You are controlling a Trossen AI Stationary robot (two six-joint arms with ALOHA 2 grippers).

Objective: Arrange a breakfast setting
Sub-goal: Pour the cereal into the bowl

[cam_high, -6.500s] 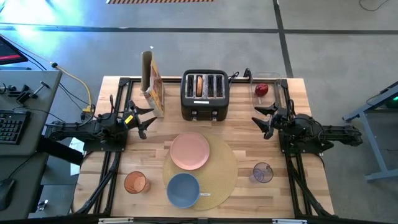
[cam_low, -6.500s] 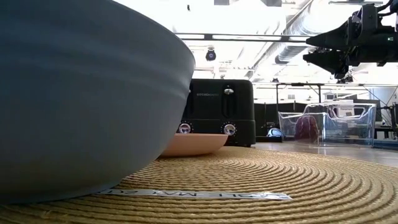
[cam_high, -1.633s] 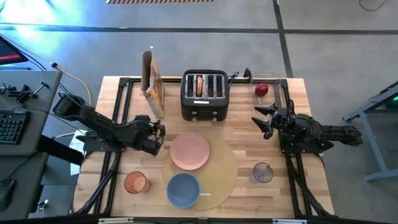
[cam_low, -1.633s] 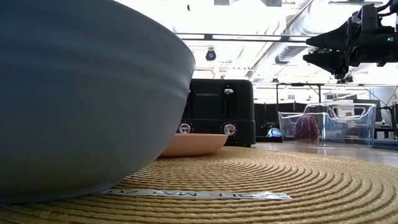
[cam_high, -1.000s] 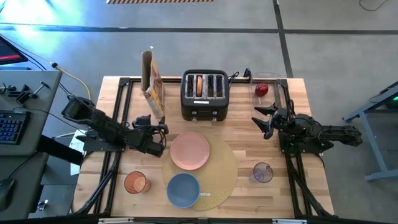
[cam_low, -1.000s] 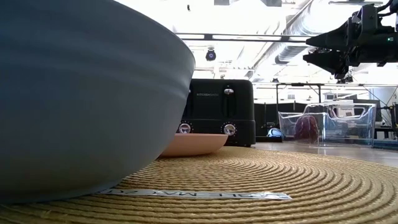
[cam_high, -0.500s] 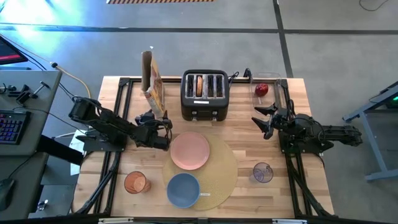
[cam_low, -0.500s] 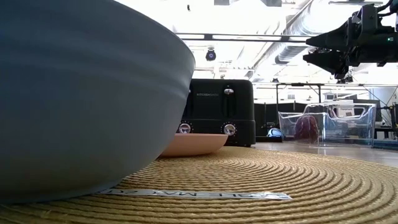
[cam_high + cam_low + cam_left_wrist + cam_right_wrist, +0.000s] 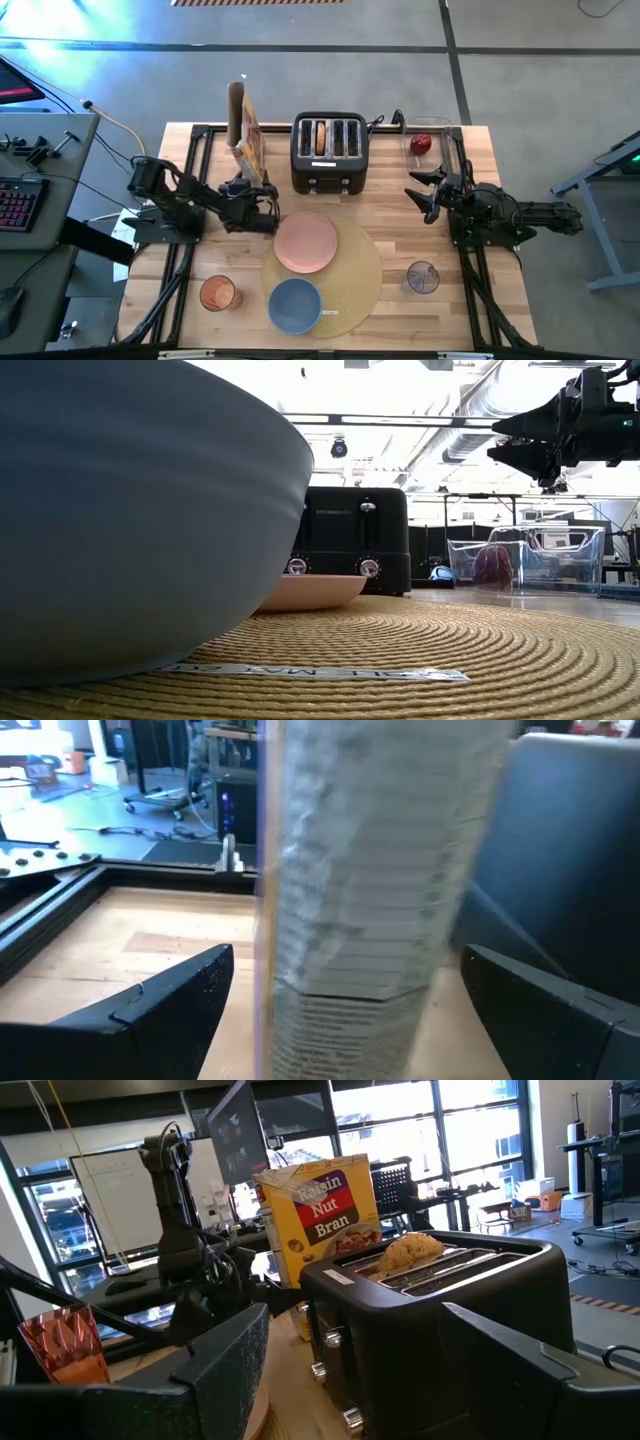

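The round tan placemat (image 9: 345,280) bears the pink plate (image 9: 306,242), the blue bowl (image 9: 295,305) and the small white label strip. The orange cup (image 9: 217,294) stands to its left, the purplish glass (image 9: 422,277) to its right. A bagel (image 9: 319,137) sticks out of a toaster slot, and the red apple (image 9: 421,145) lies in a clear bin. My left gripper (image 9: 252,188) is open just near of the cereal box (image 9: 370,890), whose narrow side stands between its fingers, apart from both. My right gripper (image 9: 422,195) waits open at the right.
The black toaster (image 9: 330,152) stands at the far middle, close to the right of the cereal box (image 9: 245,135). The clear bin (image 9: 432,145) sits at the far right corner. Bare wood lies between the plate and my right arm.
My left gripper has swung from beside the plate's left rim toward the far edge and a little right, sinking and turning until it faces the cereal box's near side. It has opened wider. No object has moved.
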